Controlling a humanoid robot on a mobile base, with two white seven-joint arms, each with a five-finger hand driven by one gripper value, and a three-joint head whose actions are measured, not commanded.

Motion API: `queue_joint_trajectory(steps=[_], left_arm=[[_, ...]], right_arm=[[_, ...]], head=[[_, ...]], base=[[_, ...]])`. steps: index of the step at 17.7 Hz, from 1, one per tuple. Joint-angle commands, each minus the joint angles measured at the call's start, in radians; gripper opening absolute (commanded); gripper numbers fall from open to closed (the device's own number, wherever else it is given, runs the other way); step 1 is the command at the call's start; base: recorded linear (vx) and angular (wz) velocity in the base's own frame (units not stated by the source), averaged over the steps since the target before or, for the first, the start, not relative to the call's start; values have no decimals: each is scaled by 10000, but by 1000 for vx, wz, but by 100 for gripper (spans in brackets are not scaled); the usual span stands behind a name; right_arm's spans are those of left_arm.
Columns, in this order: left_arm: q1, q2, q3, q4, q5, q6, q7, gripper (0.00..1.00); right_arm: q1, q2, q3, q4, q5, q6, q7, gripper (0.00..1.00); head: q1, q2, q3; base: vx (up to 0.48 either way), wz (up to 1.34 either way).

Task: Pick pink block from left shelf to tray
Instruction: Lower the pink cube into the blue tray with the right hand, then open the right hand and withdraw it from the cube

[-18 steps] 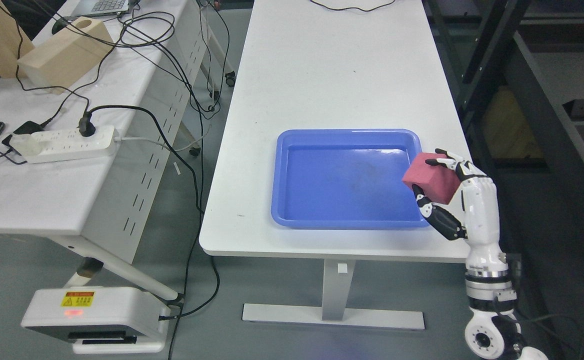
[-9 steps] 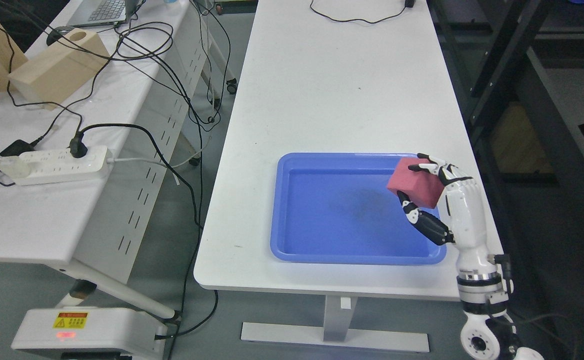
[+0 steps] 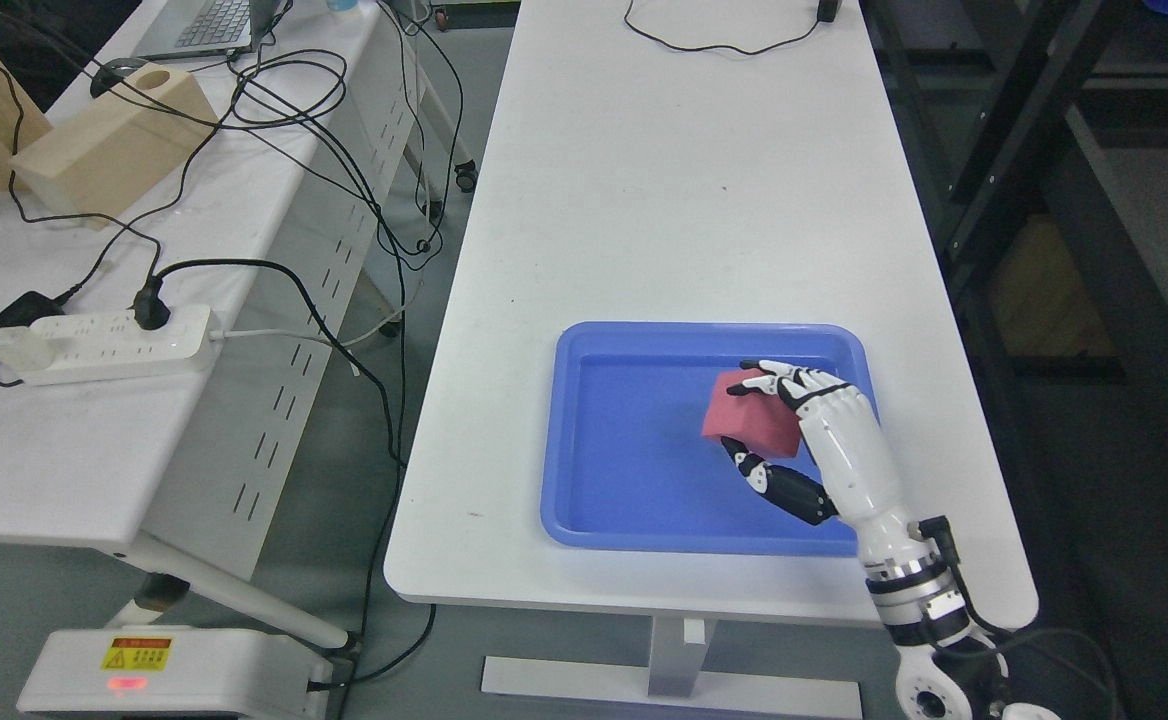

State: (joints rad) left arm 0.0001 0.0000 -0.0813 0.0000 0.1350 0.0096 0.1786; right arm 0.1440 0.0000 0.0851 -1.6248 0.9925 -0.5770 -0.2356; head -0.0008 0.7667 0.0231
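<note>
My right hand [image 3: 759, 420] comes in from the lower right and is shut on the pink block [image 3: 747, 418], fingers over its top and thumb under it. The block is over the middle-right of the blue tray [image 3: 634, 500], which lies on the white table [image 3: 684, 200] near its front edge. I cannot tell whether the block touches the tray floor. The left arm is out of view.
A dark metal shelf frame [image 3: 1004, 130] stands right of the table. A second white table [image 3: 64, 420] on the left holds a power strip [image 3: 94, 343], cables and a wooden box [image 3: 109, 145]. A black cable [image 3: 724, 40] lies at the table's far end.
My right hand has carried the pink block leftward from the tray's right rim to over the tray's inside. The camera view has also shifted, tilting up.
</note>
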Motion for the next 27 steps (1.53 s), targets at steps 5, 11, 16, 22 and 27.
queue_joint_trajectory(steps=[5, 11, 16, 22, 27], left_arm=[[-292, 174, 0, -174, 0, -4, 8, 100], [-292, 174, 0, -174, 0, -4, 8, 100], [-292, 174, 0, -174, 0, -4, 8, 100], [-292, 174, 0, -174, 0, -4, 8, 100], [-307, 174, 0, -174, 0, -4, 8, 100]], right_arm=[[125, -174, 1204, 3, 844, 799, 1466, 40], [125, -174, 1189, 3, 706, 1336, 1482, 58], [125, -174, 1174, 3, -105, 1659, 1528, 73], [64, -174, 807, 3, -2251, 2577, 1774, 84], [33, -174, -281, -12, -6496, 2810, 1834, 95]], head=[[0, 0, 0], [0, 0, 0], [0, 0, 0], [0, 0, 0], [0, 0, 0]], base=[[7, 0], [0, 0], [0, 0], [0, 0], [0, 0]])
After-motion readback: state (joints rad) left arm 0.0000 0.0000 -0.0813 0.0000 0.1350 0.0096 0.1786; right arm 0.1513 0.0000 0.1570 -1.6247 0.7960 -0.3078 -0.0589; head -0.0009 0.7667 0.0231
